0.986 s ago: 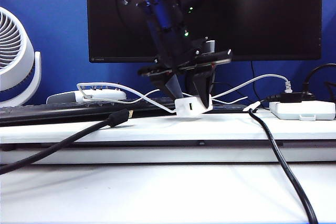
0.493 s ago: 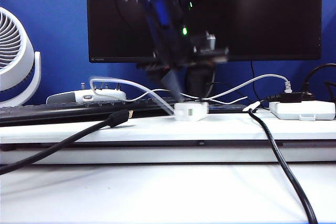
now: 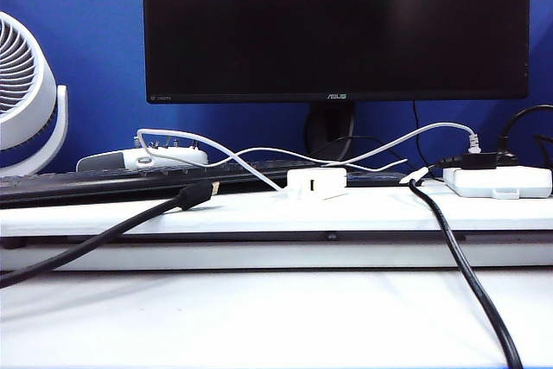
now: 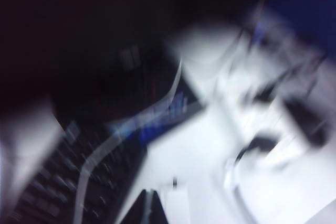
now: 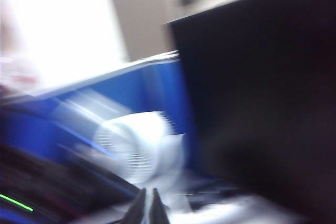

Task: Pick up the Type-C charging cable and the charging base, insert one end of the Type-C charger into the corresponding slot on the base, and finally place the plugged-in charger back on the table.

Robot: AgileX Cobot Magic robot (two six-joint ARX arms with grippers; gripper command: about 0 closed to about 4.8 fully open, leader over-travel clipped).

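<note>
The small white rectangular plastic charging base (image 3: 316, 182) now rests on the raised ledge of the white bench (image 3: 259, 213), centre of the exterior view, with the thin white Type-C charging cable (image 3: 216, 149) running from its left side; the arm that was at it a second ago has left that view; the left gripper (image 4: 150, 199) and right gripper (image 5: 147, 199), low in their blurred wrist views, have closed empty; the task looks finished.

The charging base (image 3: 316, 182) sits on the table (image 3: 259, 213) ledge below the monitor (image 3: 337, 28), the Type-C charging cable (image 3: 216, 149) looping leftward from it.
</note>
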